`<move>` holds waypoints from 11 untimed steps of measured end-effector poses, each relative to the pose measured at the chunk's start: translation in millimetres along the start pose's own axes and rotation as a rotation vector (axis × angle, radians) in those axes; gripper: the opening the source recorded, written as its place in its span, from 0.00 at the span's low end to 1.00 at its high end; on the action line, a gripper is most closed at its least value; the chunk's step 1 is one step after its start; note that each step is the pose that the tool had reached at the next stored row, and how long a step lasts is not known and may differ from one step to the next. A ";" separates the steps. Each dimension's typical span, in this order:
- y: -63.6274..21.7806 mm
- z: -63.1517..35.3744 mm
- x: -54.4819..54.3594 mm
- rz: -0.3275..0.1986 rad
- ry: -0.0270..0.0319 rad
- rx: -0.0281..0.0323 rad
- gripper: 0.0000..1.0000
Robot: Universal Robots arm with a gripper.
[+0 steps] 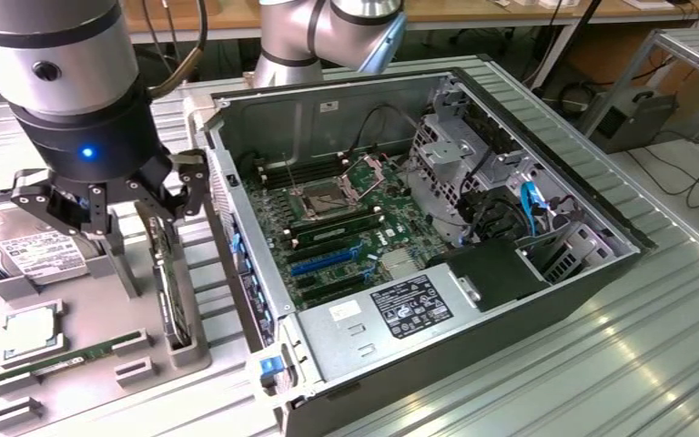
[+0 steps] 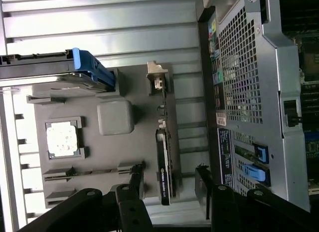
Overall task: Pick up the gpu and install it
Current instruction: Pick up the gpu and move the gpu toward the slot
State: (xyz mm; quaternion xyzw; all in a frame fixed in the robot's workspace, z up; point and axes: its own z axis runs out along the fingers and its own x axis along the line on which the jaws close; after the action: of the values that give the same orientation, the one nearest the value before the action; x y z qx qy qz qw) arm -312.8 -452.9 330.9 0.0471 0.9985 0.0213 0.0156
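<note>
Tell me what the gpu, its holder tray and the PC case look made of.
gpu: black, likely plastic shroud; shiny bracket end looks metal. Holder tray: matte grey, even surface, probably plastic. PC case: bare silvery sheet metal, punched vent holes.

- Room lay open on both sides of the upright gpu [image 2: 163, 164], around the gripper's [image 2: 169, 174] spread fingers.
- The computer case [image 2: 239, 82] wall stood near one side, a grey block [image 2: 115, 117] on the other.

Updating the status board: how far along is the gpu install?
Done: nothing yet; the gpu stands on edge in the grey tray. In hand: the gripper sits over it, fingers open on either side. Left: the lift and the install; the blue slots in the open case hold no card.
</note>
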 end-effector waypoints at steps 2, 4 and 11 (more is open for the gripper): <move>-0.2 4.7 0.2 0.002 -0.0002 0.0000 0.54; -0.3 8.0 0.3 0.004 -0.0010 0.0000 0.54; -1.2 20.5 3.6 0.009 -0.0069 -0.0003 0.54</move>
State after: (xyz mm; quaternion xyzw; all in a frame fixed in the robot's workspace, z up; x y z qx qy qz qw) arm -315.8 -452.9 310.2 0.0516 0.9983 0.0214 0.0190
